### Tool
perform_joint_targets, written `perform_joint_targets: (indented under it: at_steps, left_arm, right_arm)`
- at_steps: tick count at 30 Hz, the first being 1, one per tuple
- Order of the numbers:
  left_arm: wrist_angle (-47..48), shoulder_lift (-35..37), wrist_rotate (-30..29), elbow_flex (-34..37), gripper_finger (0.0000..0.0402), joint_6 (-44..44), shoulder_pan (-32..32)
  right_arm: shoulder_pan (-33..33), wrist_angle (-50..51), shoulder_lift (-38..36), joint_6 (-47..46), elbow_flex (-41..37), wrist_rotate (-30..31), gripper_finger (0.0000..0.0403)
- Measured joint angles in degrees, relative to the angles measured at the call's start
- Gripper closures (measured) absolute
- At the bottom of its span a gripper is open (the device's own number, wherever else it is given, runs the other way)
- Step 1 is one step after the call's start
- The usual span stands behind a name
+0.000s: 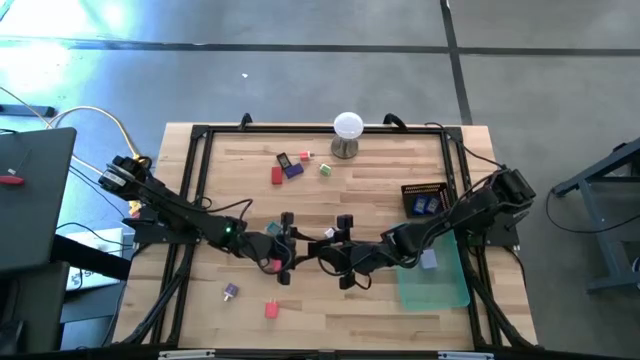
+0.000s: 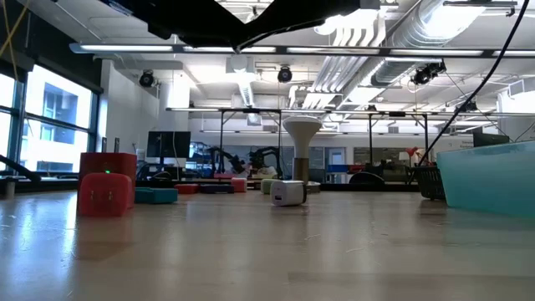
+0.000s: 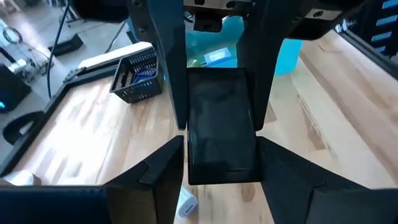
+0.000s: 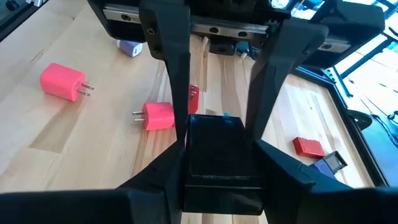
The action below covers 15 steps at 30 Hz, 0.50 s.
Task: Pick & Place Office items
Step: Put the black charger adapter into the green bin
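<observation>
Both grippers meet over the table's middle around one black block (image 3: 221,124), also seen in the right wrist view as the black block (image 4: 221,155). My left gripper (image 1: 287,245) comes from the table's left and my right gripper (image 1: 345,250) from its right. Only the right one is shut on the block. Other office items lie on the table: a red (image 1: 277,174), a purple (image 1: 292,168) and a pale green piece (image 1: 325,169) toward the far side. A lavender piece (image 1: 230,291) and a pink one (image 1: 271,309) lie near the front. A white cube (image 2: 287,192) sits below the grippers. My left gripper is letting go of the black block's end nearer to it (image 3: 221,171), reaching in level from the table's left. The block is lifted clear of the table. My right gripper pinches the block's opposite end (image 4: 221,180) between its two fingers (image 4: 283,168), reaching in level from the table's right. Its fingers stand right beside the left gripper's on the block's two side faces.
A translucent green tray (image 1: 440,285) lies at the right front with a lavender piece (image 1: 428,260) in it. A black mesh basket (image 1: 425,198) stands beyond the tray. The white ball on its stand (image 1: 347,135) is at the far edge. Two pink plug blocks (image 4: 62,81) lie left of centre.
</observation>
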<state>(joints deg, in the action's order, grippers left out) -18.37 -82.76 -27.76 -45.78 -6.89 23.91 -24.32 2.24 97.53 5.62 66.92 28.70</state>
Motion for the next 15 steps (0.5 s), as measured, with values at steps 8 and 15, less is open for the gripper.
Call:
perform_joint_targets:
  at_steps: [8,15]
  left_arm:
    - [-0.07,0.0,-0.69,0.0,0.0127,-2.06,0.34]
    - [-0.09,0.02,-1.35,0.0,0.0086,0.95,0.26]
  right_arm:
    - [-0.09,1.06,0.01,0.01,0.0,-0.85,0.0258]
    - [-0.2,9.23,-0.11,-4.31,0.0,-0.69,0.0258]
